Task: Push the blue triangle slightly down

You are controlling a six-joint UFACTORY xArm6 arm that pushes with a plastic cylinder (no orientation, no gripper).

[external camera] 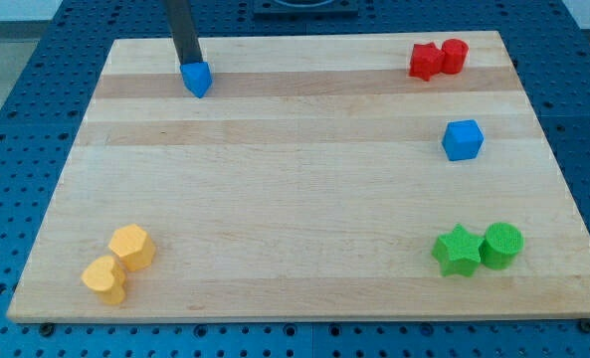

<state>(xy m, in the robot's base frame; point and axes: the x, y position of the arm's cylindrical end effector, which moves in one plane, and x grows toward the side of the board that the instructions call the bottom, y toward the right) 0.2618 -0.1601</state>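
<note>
The blue triangle (197, 78) lies near the view's top left of the wooden board (295, 209). My dark rod comes down from the view's top, and my tip (189, 64) stands right at the triangle's upper edge, touching or almost touching it. A blue cube (463, 139) sits far off at the view's right.
A red star (425, 61) and a red cylinder (455, 55) sit together at the top right. A green star (458, 250) and a green cylinder (501, 245) sit at the bottom right. A yellow hexagon (131, 246) and a yellow heart (104, 279) sit at the bottom left.
</note>
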